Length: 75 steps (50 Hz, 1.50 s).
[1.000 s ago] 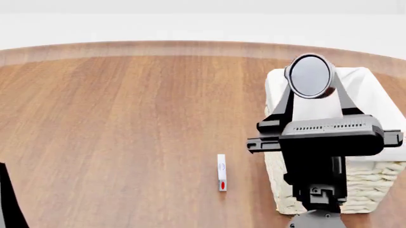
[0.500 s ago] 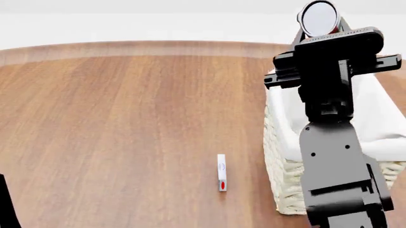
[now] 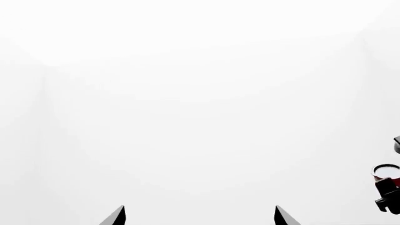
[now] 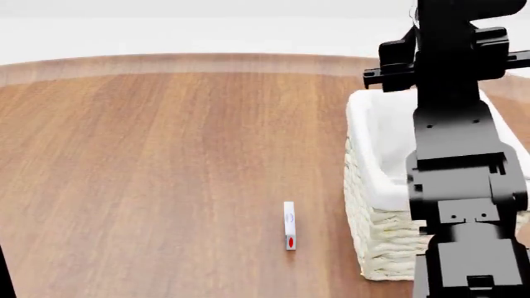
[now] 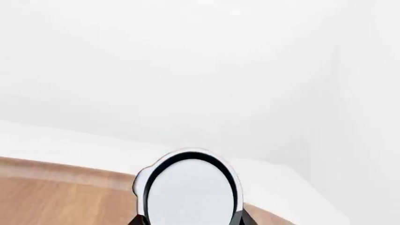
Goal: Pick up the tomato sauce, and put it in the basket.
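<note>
**Wooden table, can held high over the basket**

Wood-grain table (image 4: 166, 155) carries a small white and red object (image 4: 289, 225), markings unreadable. Beside it stands the basket (image 4: 377, 186). Right gripper (image 5: 187, 220) clamps the tomato sauce (image 5: 190, 190) aloft. Left gripper (image 3: 200, 218) is spread wide, empty.

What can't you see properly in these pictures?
- Tomato sauce: right wrist view shows only its grey lid; the bottom edge cuts off the label.
- Right gripper: head view's top edge cuts it off.
- Basket: the right arm hides much of its inside in the head view.
- Small white item on the table: too small to identify.
</note>
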Motion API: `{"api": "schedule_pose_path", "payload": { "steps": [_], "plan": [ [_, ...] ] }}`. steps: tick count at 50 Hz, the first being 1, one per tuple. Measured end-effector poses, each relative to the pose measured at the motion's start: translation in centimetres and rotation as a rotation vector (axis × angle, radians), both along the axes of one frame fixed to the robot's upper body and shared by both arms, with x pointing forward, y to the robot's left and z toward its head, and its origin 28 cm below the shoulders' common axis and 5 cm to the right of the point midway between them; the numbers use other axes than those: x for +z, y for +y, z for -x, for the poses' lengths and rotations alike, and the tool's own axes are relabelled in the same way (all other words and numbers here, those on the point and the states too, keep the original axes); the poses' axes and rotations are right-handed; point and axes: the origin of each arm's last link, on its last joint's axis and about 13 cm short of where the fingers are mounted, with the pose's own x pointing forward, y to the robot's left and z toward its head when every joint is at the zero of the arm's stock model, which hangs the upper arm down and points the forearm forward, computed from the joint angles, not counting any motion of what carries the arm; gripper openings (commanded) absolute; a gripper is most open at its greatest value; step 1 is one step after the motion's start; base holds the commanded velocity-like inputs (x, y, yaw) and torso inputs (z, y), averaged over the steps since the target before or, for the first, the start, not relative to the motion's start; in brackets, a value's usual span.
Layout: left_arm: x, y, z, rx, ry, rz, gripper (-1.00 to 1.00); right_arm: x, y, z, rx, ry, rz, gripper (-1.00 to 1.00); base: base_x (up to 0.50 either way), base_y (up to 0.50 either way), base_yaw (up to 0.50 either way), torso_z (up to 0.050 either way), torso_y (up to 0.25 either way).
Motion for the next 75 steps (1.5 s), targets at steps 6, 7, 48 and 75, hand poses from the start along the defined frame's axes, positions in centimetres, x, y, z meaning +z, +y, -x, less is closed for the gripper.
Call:
{"api": "schedule_pose_path", "payload": {
  "steps": [6, 7, 48, 75],
  "plan": [
    [0.0, -0.1, 0.1, -0.001, 0.0, -0.003, 1.0, -0.1, -0.2, 0.2, 0.006, 0.113, -0.034, -1.0, 0.0, 0.0, 0.0, 0.0, 0.0],
    [0.1, -0.1, 0.1, -0.001, 0.0, -0.003, 1.0, -0.2, -0.3, 0.2, 0.008, 0.133, -0.04, -1.0, 0.0, 0.0, 0.0, 0.0, 0.0],
    [-0.4, -0.2, 1.2, -0.018, 0.013, -0.02, 1.0, -2.9, -0.6, 1.5, 0.039, 0.458, -0.147, -1.0, 0.0, 0.0, 0.0, 0.0, 0.0],
    [-0.6, -0.1, 1.3, -0.016, 0.018, -0.03, 1.0, -4.5, -0.9, 1.9, 0.009, 0.484, -0.17, -1.0, 0.0, 0.0, 0.0, 0.0, 0.0]
  ]
}}
